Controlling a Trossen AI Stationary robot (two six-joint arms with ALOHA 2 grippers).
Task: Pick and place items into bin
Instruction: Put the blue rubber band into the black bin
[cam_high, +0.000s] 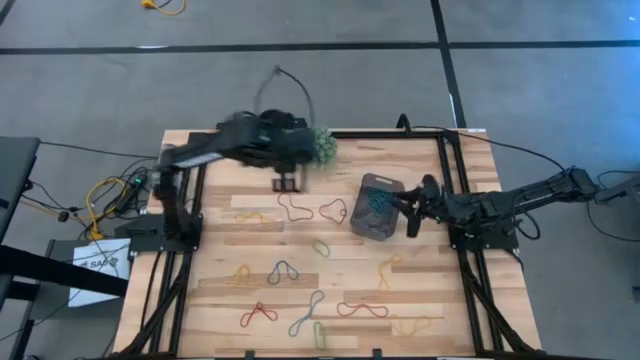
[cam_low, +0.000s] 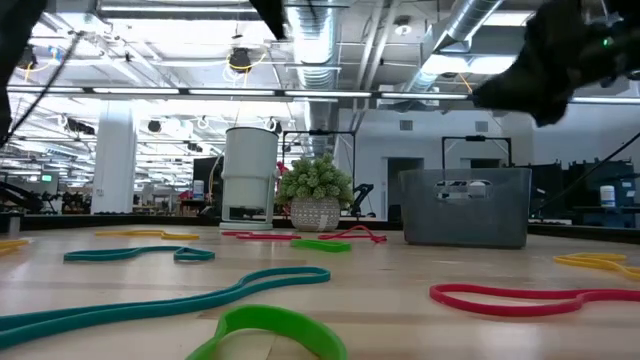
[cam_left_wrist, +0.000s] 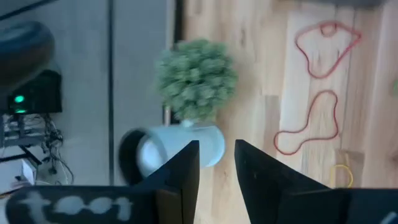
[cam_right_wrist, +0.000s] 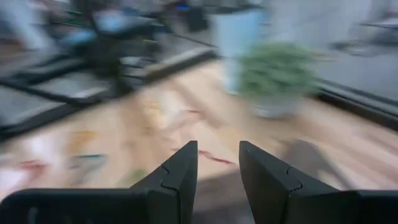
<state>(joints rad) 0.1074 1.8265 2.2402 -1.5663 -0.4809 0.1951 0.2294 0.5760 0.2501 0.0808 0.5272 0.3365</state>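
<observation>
Several rubber bands lie flat on the wooden table: red ones near the middle, yellow, green, and more toward the near edge. The grey translucent bin stands right of centre with blue-green bands inside it. My left gripper hangs open above the table's far middle, with nothing between its fingers. My right gripper is open and empty, just beside the bin's right side.
A green spiky plant ball and a white cup stand at the table's far edge, close to my left gripper. Black frame rails run along both table sides. Cables lie off the left edge.
</observation>
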